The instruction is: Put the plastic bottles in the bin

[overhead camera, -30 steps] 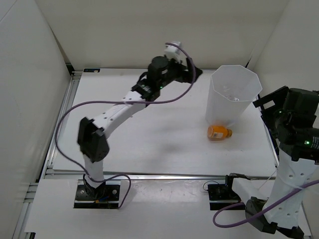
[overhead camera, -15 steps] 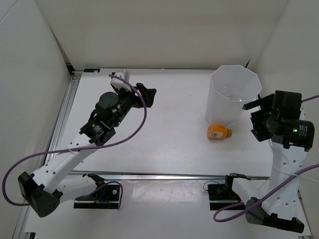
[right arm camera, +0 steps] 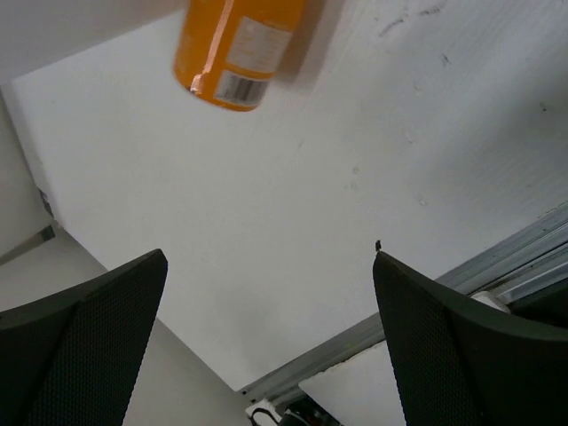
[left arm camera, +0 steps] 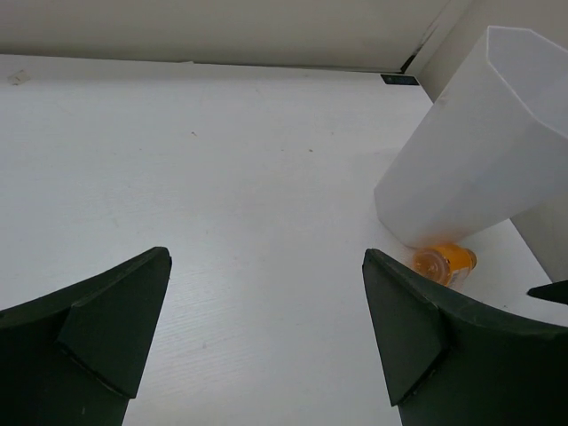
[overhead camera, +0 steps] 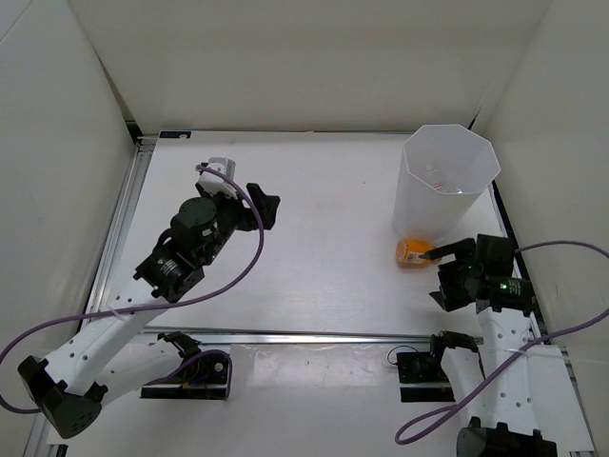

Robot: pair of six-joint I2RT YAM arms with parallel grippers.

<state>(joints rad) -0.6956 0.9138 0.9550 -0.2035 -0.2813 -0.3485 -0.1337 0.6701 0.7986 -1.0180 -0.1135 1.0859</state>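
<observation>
The small orange plastic bottle with a white printed label [overhead camera: 414,252] lies on its side on the white table [overhead camera: 324,276], just ahead of the right gripper [overhead camera: 440,274] and a little toward its left finger, with the foot of the tall translucent white bin with the octagonal rim [overhead camera: 430,205] directly beyond it. Whether bottle and bin touch cannot be told. The right gripper's 2 fingers are spread wide with nothing between them, low over the table. The left gripper [overhead camera: 262,208] is likewise spread and empty, and the bottle and bin sit well ahead of it, off to its right. Faint clear shapes show at the bottom of the bin, too dim to count, and this 1 orange bottle is the only one seen outside it. The bottle looks light, with a stiff but thin wall that may give under a hard squeeze. Its round, smooth body is likely to roll or skid if a finger lands off-centre. The safest hold is probably across the middle of the body, on the label, with the fingers set square to its long axis. The bin also looks light, so a push against its foot could shift it.
</observation>
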